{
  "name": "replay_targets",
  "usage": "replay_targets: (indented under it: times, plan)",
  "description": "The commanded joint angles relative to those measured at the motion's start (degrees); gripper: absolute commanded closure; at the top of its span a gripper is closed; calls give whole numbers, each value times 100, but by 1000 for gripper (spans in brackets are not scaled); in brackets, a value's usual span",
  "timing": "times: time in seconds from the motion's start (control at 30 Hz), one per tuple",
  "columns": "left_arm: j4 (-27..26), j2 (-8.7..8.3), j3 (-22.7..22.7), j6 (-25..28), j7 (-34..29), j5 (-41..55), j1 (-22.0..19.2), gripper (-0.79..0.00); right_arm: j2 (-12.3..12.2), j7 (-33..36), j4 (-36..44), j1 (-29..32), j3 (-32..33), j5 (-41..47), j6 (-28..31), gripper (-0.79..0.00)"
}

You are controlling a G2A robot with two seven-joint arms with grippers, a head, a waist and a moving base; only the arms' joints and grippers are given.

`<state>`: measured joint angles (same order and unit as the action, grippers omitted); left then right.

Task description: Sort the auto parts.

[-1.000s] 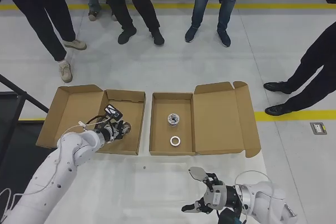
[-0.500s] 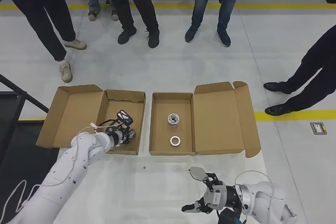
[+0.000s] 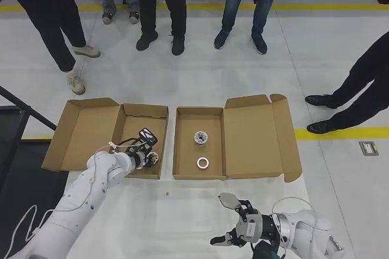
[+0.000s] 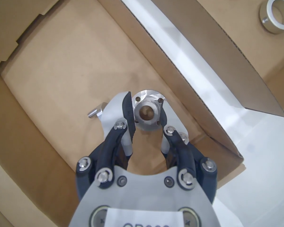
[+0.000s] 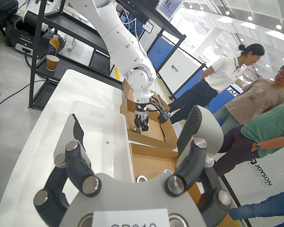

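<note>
Left gripper: fingers opening around the hub of a silver flange, one on each side. The flange is face up, low over the floor of the left box; contact with the floor cannot be determined. A small silver piece projects from behind one finger; whether it belongs to the flange cannot be told.

Seen from the top, the left gripper is in the left box, towards that box's five o'clock corner, and it covers the flange. The left wrist view records the bore and bolt holes.

Right box, just beside the left box at its three o'clock, lid open flat: contains a ring and a toothed part at the ring's twelve o'clock, the two apart. In the left wrist view the ring lies beyond the two box walls and a strip of white table.

Right gripper: fingers spread wide, nothing between them, over the table at about five o'clock from the boxes, well apart from them. Its own view, right gripper, looks along the table to the left arm standing in the left box, whose wall hides the flange. The nearer right box shows the ring and toothed part.

A dark speck lies on the table, near the left box's front wall.
</note>
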<state>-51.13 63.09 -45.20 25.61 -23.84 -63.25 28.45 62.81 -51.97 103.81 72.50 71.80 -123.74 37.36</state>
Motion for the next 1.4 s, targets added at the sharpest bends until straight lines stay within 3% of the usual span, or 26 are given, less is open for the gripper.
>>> replay_targets:
  times: [0.0,0.3,0.6,0.77,0.8,0.87,0.9,1.03,1.1,1.37]
  plan:
    - [-3,7,-49,28,-2,-12,-1,-323,0,0,0,0,0,0,0,-785]
    - [-547,-135,-636,281,101,101,191,-314,0,0,0,0,0,0,0,-785]
    - [-2047,-539,-2046,1188,211,1361,1201,-289,0,0,0,0,0,0,0,-785]
    - [-2621,-704,-2686,2139,281,2579,1861,-369,0,0,0,0,0,0,0,-785]
    - [-2694,-733,-2788,2335,259,2823,1961,-419,0,0,0,0,0,0,0,-785]
    - [-2814,-784,-2944,2654,177,3239,2131,-717,0,0,0,0,0,0,0,-785]
    - [-2875,-806,-3003,2773,140,3429,2202,-785,0,0,0,0,0,0,0,-785]
    - [-3155,-892,-3180,3239,-52,3801,2420,-785,0,0,0,0,0,0,0,-785]
    - [-3391,-930,-3130,3239,-69,4161,2553,-785,0,0,0,0,0,0,0,-785]
    - [-3390,-930,-3130,3239,-70,4159,2553,-784,0,0,0,0,0,0,0,-785]
